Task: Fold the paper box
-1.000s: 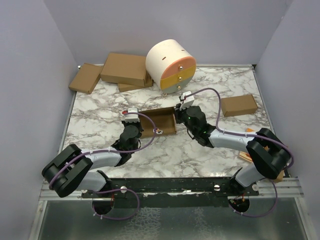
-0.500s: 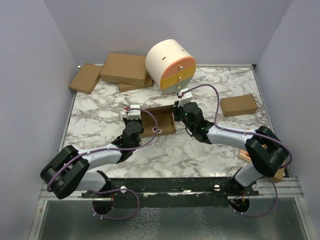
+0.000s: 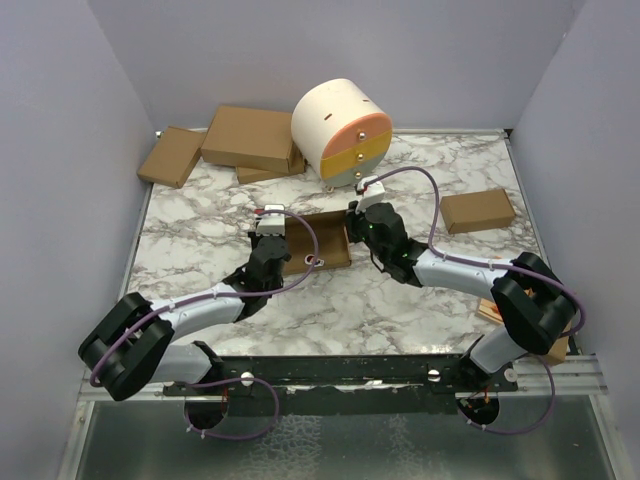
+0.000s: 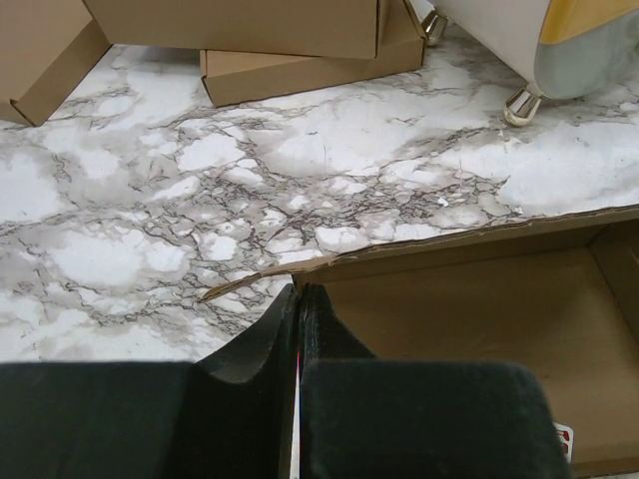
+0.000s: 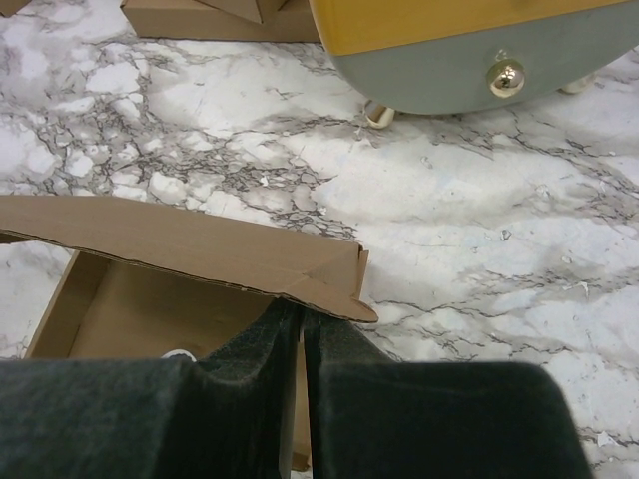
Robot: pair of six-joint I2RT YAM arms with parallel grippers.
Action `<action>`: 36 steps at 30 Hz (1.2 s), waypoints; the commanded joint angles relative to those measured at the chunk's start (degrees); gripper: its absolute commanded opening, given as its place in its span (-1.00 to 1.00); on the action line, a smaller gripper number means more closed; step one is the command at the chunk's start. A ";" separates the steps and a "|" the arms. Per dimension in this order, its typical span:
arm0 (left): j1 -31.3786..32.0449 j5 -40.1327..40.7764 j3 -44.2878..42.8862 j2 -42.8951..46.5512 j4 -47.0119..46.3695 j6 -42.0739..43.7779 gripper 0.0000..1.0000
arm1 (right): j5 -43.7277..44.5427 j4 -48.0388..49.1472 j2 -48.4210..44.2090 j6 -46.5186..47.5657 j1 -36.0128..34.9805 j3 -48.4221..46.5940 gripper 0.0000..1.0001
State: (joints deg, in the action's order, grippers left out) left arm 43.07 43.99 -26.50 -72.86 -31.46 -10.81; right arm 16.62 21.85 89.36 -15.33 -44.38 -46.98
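**A:** Where is the plain brown cardboard paper box (image 3: 322, 246) (image 4: 469, 329) (image 5: 170, 244)?

**B:** It is on the white-and-grey marble table (image 3: 200, 230), just on the near side of the round cream cabinet with 3 curved drawer fronts in orange, yellow and grey (image 3: 335, 118) (image 4: 569, 40) (image 5: 449, 60). It lies as an open, shallow tray with its inside facing up. Its long far wall is turned toward the cabinet.

**A:** And the left gripper?

**B:** The left gripper (image 3: 280, 240) (image 4: 301, 299) is at the end of the tray that lies down and to the left of the cabinet. In its wrist view the 2 black fingers are pressed together with no gap. They sit right at the tray's far corner, where a ragged flap edge sticks out. I cannot tell whether a strip of the side wall is nipped between them.

**A:** The right gripper?

**B:** The right gripper (image 3: 354, 222) (image 5: 302, 311) is at the tray's other end, the one nearest the cabinet's grey drawer. Its fingers are squeezed together too, with only a hairline slit between them. The tips are tucked just under the folded corner flap. Here too I cannot tell whether they have cardboard between them.

**A:** Anything else on the table?

**B:** There are 3 flat brown cardboard cartons (image 3: 250, 135) bunched just left of the cabinet. 1 smaller brown carton (image 3: 478, 210) lies apart to the cabinet's right.
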 commanded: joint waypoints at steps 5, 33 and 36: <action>1.49 -9.22 -2.65 0.97 1.64 -1.62 -1.00 | -10.81 -6.78 2.06 -3.45 -2.20 -3.63 -0.88; -1.88 -13.13 -8.30 1.29 9.69 -1.57 -1.00 | -11.47 -14.25 5.88 -3.14 -1.93 -13.39 -0.87; -2.03 -13.62 -8.24 1.54 10.16 -1.96 -1.00 | -11.76 -14.82 5.85 -3.47 -1.86 -13.61 -0.87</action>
State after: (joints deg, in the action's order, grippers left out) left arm 39.72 41.71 -32.45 -72.36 -19.92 -10.81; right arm 15.92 7.70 93.60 -15.88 -44.12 -58.81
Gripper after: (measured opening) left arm 0.017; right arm 0.066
